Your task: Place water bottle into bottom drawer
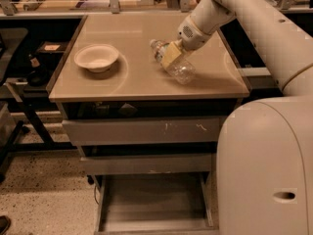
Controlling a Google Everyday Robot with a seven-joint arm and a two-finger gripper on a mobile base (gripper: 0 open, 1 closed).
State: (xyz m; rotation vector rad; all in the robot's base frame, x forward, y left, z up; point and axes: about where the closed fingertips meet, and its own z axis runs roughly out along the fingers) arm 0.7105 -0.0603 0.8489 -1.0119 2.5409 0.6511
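Note:
The water bottle, clear crinkled plastic with a small cap pointing up-left, is tilted above the tan tabletop right of centre. My gripper is shut on the water bottle around its middle, its pale fingers wrapping the label band. The arm reaches in from the upper right. The bottom drawer is pulled out below the cabinet at the frame's lower middle, showing a plain flat floor with nothing in it.
A white bowl sits on the table's left part. Two shut grey drawers are above the open one. My large white arm body fills the lower right, next to the drawers. Shelves and clutter stand at the left.

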